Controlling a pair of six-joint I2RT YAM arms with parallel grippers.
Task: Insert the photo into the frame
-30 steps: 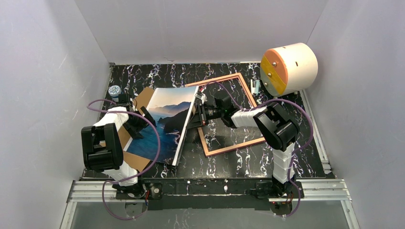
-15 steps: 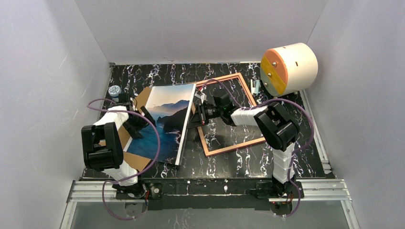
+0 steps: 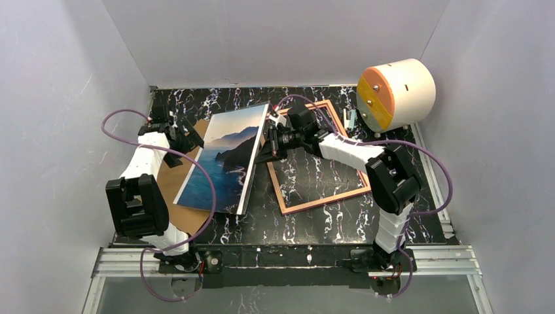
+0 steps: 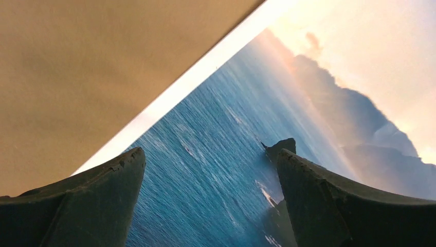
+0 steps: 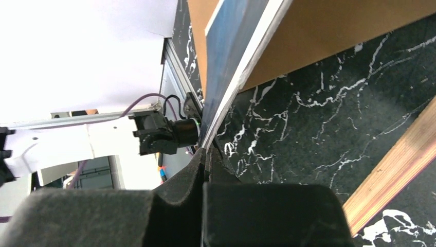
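Your right tool (image 5: 207,152) clamps the photo (image 3: 222,160) by its 3 o'clock edge, outside the frame (image 3: 324,202); your left tool (image 4: 211,154) gapes apart.

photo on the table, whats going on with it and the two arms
The right gripper is shut on the right edge of the photo, holding that edge up off the brown backing board, so the print sits tilted. The left gripper is open over the photo's left edge and grips nothing. The frame lies flat on the table to the right, with nothing in it yet.
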